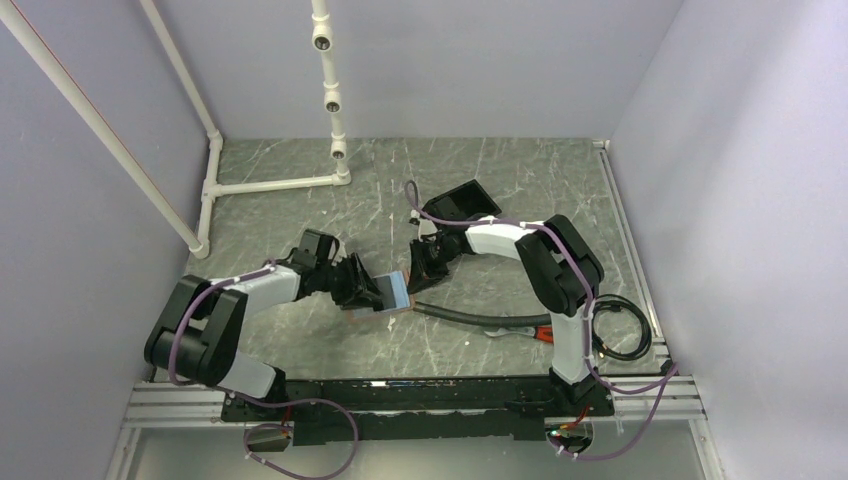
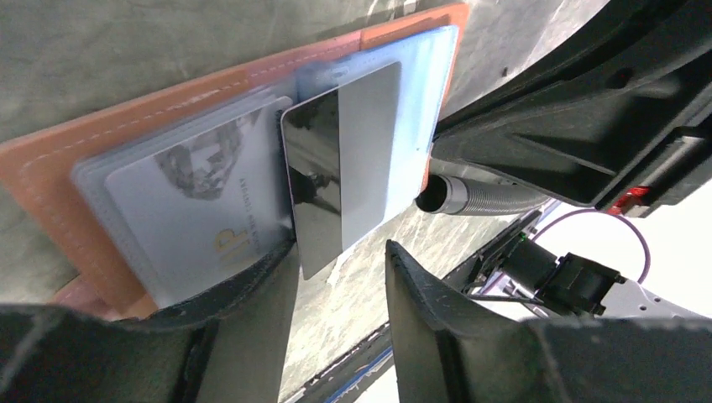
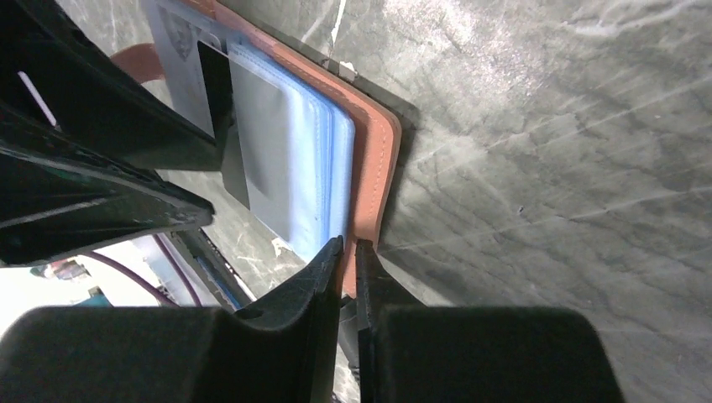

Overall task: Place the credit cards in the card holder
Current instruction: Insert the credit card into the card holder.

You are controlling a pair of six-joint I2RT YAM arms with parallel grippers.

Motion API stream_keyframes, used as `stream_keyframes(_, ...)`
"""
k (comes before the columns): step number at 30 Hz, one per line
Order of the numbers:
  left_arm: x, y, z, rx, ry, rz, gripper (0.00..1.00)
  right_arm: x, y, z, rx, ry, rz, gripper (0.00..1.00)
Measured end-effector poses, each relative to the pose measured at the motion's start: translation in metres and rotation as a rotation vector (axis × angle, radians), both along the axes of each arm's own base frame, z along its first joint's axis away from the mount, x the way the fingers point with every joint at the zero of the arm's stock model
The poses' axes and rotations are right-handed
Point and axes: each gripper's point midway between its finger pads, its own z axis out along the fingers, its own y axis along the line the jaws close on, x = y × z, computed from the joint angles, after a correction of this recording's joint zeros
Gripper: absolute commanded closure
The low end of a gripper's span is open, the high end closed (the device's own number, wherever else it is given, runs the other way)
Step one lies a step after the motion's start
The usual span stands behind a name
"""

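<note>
These credit cards (image 2: 340,168) look thin, stiff, slick (I'd pinch a short edge). The left claw (image 2: 342,252) is half open, holding nothing; the right claw (image 3: 348,248) is nearly shut, pinching the card holder (image 3: 374,168) edge.

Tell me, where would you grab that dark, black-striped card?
Probably take the dark card by the free end nearest the left arm, where it juts past the other cards. Come from that side, jaws on its two flat faces; it looks too thin to pinch edgewise.
</note>
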Motion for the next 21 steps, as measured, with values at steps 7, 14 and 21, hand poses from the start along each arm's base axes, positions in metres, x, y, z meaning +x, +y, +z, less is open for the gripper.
stream_keyframes(7, 0.0, -0.026, -0.012, 0.044, 0.033, -0.074, 0.5, 0.001, 0.004, -0.002, 0.019, 0.014, -0.005, 0.98)
stream_keyframes(14, 0.002, -0.031, -0.008, 0.113, -0.002, -0.093, 0.43, 0.004, 0.006, -0.002, 0.028, 0.007, -0.01, 0.98)
stream_keyframes(21, 0.001, -0.018, -0.004, 0.168, -0.017, -0.078, 0.43, 0.002, 0.003, -0.004, 0.018, -0.006, 0.011, 0.97)
